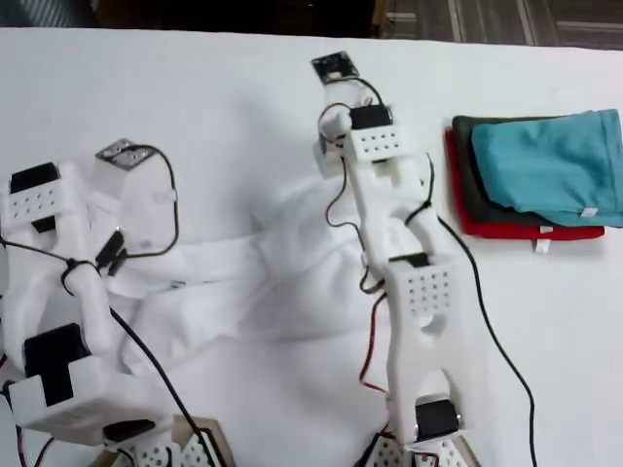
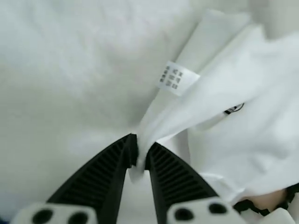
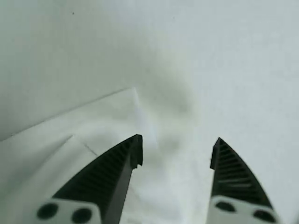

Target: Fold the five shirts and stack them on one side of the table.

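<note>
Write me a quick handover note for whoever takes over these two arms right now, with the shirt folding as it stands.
Left tool: shut on a pinch of the white shirt.
Right tool: open over an edge of the white shirt, holding nothing.
Done: teal shirt, dark shirt and red shirt lie folded in a stack at one side of the table.
Left: the white shirt lies crumpled between the arms. Fold it and add it to the stack.

care tag point(image 2: 176, 78) on white shirt point(image 2: 243, 140), print too small to read (dark mark point(image 2: 233, 108) likewise)
</note>
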Available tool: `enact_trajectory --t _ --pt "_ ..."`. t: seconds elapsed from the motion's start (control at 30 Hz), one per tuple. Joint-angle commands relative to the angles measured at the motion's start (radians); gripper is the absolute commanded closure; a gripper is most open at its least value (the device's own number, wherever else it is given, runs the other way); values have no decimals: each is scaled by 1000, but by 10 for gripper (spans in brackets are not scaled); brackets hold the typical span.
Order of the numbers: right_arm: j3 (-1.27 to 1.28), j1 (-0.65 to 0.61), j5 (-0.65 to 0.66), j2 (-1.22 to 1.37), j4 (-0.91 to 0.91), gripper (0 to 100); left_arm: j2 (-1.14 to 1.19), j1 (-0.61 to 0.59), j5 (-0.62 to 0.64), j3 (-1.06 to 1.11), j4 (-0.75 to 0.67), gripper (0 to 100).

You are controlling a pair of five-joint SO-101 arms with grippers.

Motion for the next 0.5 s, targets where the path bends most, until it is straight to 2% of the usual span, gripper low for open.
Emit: enact_trajectory --t 0.0,0.23,0.47 --pt "-166 -21 89 42 76 762 -17 -11 8 -2 -12 974" --pt "-310 -48 259 154 136 762 -17 -11 8 -2 -12 974" --pt "-353 -61 273 232 130 762 -17 -11 8 -2 -11 974"
